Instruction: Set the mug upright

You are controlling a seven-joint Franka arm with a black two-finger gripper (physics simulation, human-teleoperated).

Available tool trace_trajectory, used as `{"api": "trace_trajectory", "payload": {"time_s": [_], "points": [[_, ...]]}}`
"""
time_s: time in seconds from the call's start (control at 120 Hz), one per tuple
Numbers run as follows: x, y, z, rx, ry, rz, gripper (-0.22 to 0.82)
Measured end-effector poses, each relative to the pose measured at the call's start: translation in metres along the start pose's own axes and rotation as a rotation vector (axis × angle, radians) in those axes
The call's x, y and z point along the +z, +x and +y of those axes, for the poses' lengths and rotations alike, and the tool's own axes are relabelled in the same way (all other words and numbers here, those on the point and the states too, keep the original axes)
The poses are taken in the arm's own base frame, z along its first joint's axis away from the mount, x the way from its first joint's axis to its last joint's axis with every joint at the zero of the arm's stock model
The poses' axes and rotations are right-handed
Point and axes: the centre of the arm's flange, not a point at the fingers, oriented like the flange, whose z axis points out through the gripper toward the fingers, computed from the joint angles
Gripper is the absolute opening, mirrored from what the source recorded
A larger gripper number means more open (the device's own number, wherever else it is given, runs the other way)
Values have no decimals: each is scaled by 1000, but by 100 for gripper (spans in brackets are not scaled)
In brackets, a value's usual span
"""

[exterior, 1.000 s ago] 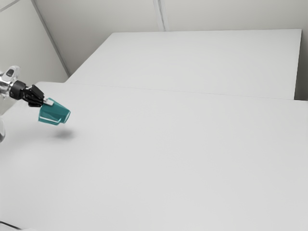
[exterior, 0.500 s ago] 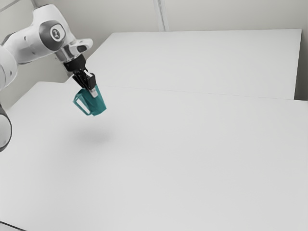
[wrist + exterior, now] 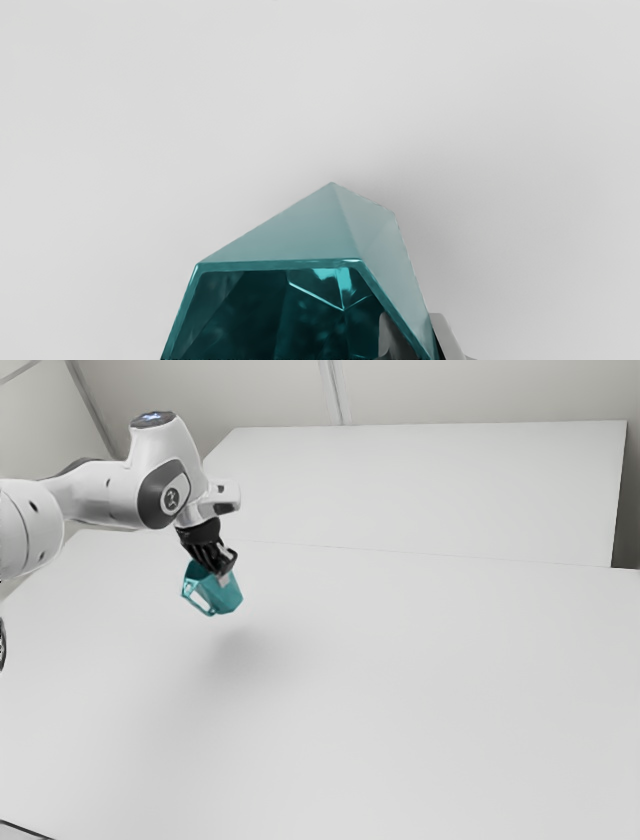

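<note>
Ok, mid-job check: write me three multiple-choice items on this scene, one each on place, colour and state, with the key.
1. Where is the mug?
A) Raised above the table
B) Lying on the table
C) On the floor

2. What colour is the mug?
A) Red
B) Yellow
C) Teal

3. How is the gripper?
A) Open, away from the mug
B) Shut on the mug's wall
C) Shut on nothing

Key:
1 A: the exterior view shows it held up, its soft shadow apart below.
2 C: both views show blue-green walls.
3 B: one finger presses inside the wall, the other outside.
</note>
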Motion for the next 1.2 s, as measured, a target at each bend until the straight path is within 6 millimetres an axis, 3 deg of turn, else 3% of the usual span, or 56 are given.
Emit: {"api": "trace_trajectory", "payload": {"time_s": [0.383, 0.608, 0.667, 0.775, 0.875, 1.008, 1.2], "points": [[66, 11, 5, -80, 3, -68, -18], [81, 12, 7, -116, -2, -91, -17], [81, 12, 7, -124, -4, -91, -14], [81, 12, 7, -135, -10, -91, 5], [75, 13, 8, -140, -12, -83, 23], [47, 15, 12, -145, -15, -47, 41], [-29, 23, 8, -184, -57, -3, 52]]}}
